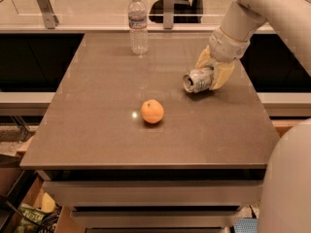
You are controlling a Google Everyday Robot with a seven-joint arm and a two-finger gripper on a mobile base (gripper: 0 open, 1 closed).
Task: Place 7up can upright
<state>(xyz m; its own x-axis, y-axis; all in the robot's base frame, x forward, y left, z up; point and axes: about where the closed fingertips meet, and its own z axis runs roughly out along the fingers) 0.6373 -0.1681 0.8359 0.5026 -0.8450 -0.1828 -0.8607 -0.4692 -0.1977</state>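
The 7up can (pixel 198 80) lies on its side on the brown table (pixel 97 130), right of centre, its silver top facing left toward me. My gripper (pixel 213 72) comes down from the upper right on the white arm. Its yellowish fingers (pixel 222 74) stand on either side of the can's body and are shut on it. The can rests at table level, tilted.
An orange (pixel 152 111) sits near the table's middle, left of and in front of the can. A clear plastic water bottle (pixel 138 24) stands upright at the back edge. A glass rail with metal posts (pixel 43 6) runs behind the table. The robot's white body (pixel 291 178) fills the lower right.
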